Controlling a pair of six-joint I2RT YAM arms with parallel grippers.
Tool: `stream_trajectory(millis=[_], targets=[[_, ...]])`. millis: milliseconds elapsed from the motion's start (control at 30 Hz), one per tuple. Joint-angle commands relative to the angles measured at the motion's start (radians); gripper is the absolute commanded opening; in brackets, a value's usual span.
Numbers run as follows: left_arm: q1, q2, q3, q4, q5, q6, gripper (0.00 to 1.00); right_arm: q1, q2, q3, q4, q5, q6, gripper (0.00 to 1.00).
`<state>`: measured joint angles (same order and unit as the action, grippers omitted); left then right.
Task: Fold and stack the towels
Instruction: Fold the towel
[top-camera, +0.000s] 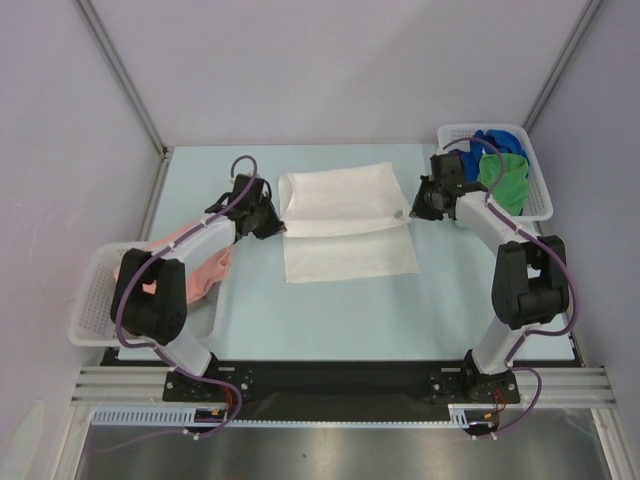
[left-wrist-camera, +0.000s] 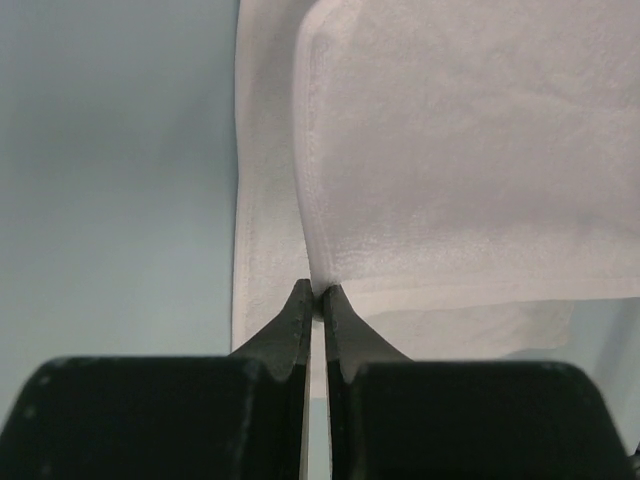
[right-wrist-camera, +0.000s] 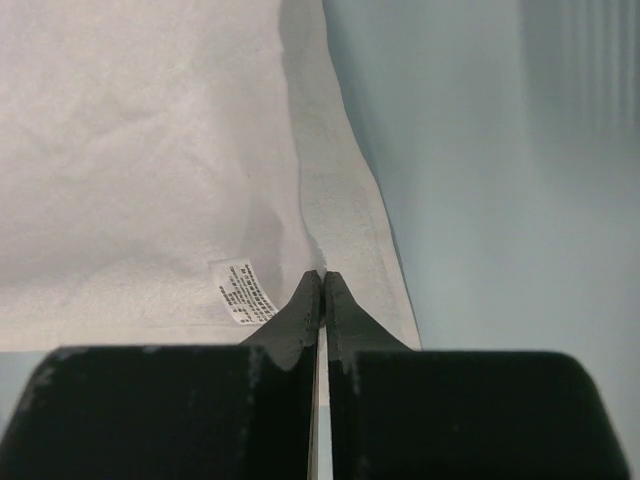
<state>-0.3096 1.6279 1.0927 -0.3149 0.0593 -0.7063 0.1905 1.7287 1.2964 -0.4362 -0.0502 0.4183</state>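
A white towel lies on the table's middle, its far half lifted and folded toward the near half. My left gripper is shut on the left corner of the lifted layer, pinched at the fingertips. My right gripper is shut on the right corner beside the small care tag; the towel spreads to the left in that view. A salmon pink towel hangs in the left basket. Blue and green towels lie bunched in the right basket.
A white lattice basket stands at the near left, under my left arm. Another white lattice basket stands at the far right, behind my right arm. Grey walls close the table at the back and sides.
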Motion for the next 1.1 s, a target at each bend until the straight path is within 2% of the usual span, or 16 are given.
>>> stream_trajectory(millis=[0,133,200,233,267,333,367,467,533,633,767,1067], targets=[[-0.005,-0.048,0.007,0.048,0.004,0.002,0.00,-0.005,-0.058,0.010,0.047,0.021,0.004,0.00],[0.016,-0.005,0.134,0.033,-0.006,0.002,0.00,-0.025,0.007,0.162,0.019,0.004,0.011,0.00],[0.024,0.025,0.252,0.042,-0.030,0.002,0.00,-0.031,0.047,0.257,0.007,0.003,0.014,0.00],[0.033,0.044,0.298,0.043,-0.036,0.007,0.00,-0.031,0.075,0.373,-0.001,0.000,0.014,0.00],[0.041,0.093,0.396,0.048,-0.042,0.010,0.00,-0.034,0.124,0.423,0.004,-0.005,0.017,0.00],[0.055,0.147,0.499,0.054,-0.033,0.014,0.00,-0.039,0.189,0.539,0.011,-0.017,0.028,0.00],[0.069,0.208,0.595,0.066,-0.033,0.028,0.00,-0.043,0.256,0.655,0.011,-0.037,0.030,0.00],[0.092,0.297,0.767,0.060,-0.033,0.047,0.00,-0.048,0.348,0.840,0.019,-0.060,0.040,0.00],[0.102,0.352,0.814,0.071,-0.032,0.056,0.00,-0.056,0.414,0.900,0.033,-0.079,0.045,0.00],[0.132,0.363,0.813,0.131,-0.024,0.056,0.00,-0.062,0.445,0.935,0.050,-0.088,0.050,0.00],[0.138,0.354,0.770,0.163,-0.003,0.053,0.00,-0.071,0.419,0.865,0.079,-0.096,0.045,0.00],[0.138,0.221,0.466,0.215,0.025,0.010,0.00,-0.083,0.286,0.598,0.094,-0.146,0.045,0.00]])
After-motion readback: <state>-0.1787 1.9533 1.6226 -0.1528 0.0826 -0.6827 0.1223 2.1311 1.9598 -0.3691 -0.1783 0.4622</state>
